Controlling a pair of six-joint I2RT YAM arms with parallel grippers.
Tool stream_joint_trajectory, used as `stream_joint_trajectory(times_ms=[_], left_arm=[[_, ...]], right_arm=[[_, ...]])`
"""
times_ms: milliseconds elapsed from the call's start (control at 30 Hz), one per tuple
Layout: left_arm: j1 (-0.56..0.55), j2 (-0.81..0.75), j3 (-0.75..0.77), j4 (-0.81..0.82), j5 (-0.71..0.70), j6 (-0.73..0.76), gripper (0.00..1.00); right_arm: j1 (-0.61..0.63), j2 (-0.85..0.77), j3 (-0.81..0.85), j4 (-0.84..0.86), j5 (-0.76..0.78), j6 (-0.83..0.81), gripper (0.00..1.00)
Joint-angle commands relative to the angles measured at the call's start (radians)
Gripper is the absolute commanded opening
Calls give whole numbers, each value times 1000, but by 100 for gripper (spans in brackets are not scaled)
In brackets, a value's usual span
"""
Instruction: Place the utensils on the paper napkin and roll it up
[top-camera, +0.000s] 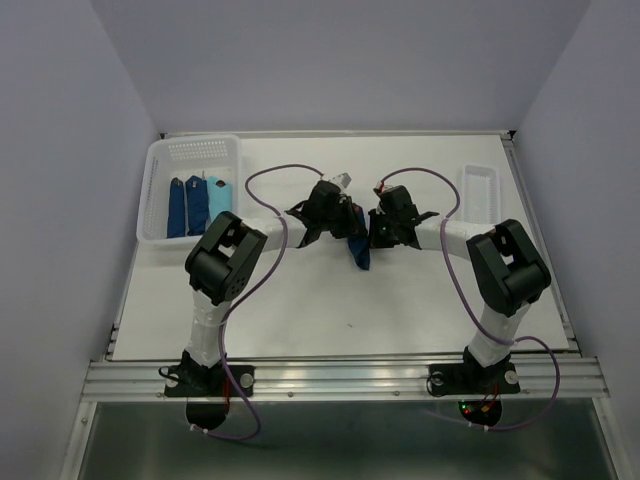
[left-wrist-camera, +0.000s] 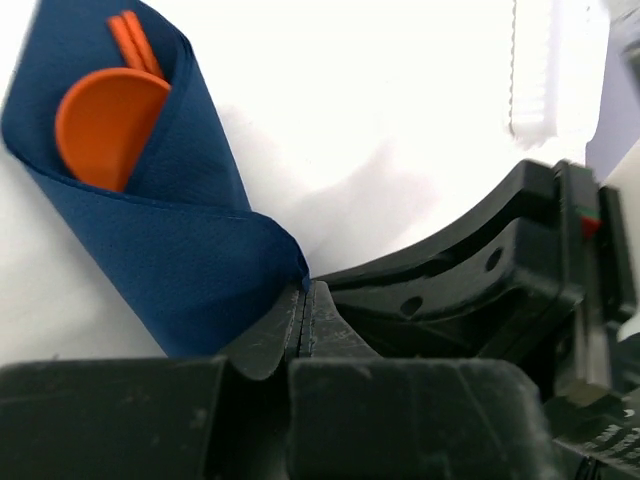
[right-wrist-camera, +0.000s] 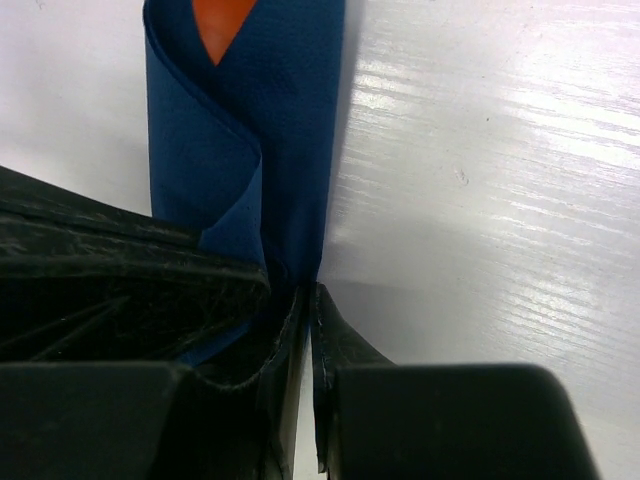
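Note:
The dark navy paper napkin (top-camera: 358, 252) lies mid-table, rolled into a loose tube (left-wrist-camera: 160, 240) around the utensils. An orange spoon bowl (left-wrist-camera: 105, 125) and two thin orange handles (left-wrist-camera: 135, 40) show in its open end. My left gripper (left-wrist-camera: 303, 290) is shut on the napkin's loose flap. My right gripper (right-wrist-camera: 308, 290) is shut on the napkin's edge (right-wrist-camera: 290, 120), where a sliver of orange utensil (right-wrist-camera: 222, 20) peeks out at the top. From above, the left gripper (top-camera: 345, 215) and right gripper (top-camera: 372, 232) meet tip to tip over the napkin.
A white basket (top-camera: 190, 150) at the back left holds several blue rolls (top-camera: 195, 205). A shallow white tray (top-camera: 478, 190) sits at the back right, its rim (left-wrist-camera: 555, 70) also showing in the left wrist view. Purple cables loop over both arms.

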Motion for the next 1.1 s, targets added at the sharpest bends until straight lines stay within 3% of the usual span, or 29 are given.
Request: stream_joint_trajectory(times_ms=[0, 467, 900, 1067], left_arm=[[-6, -40, 68, 26, -35, -5, 0], [-6, 73, 170, 9, 26, -17, 0], [-6, 118, 131, -43, 45, 10, 0], [-6, 112, 86, -77, 15, 30, 0]], right_arm=[[7, 17, -11, -26, -6, -26, 12], [7, 20, -8, -28, -6, -37, 12], [7, 11, 6, -40, 8, -34, 12], [7, -49, 12, -72, 87, -11, 18]])
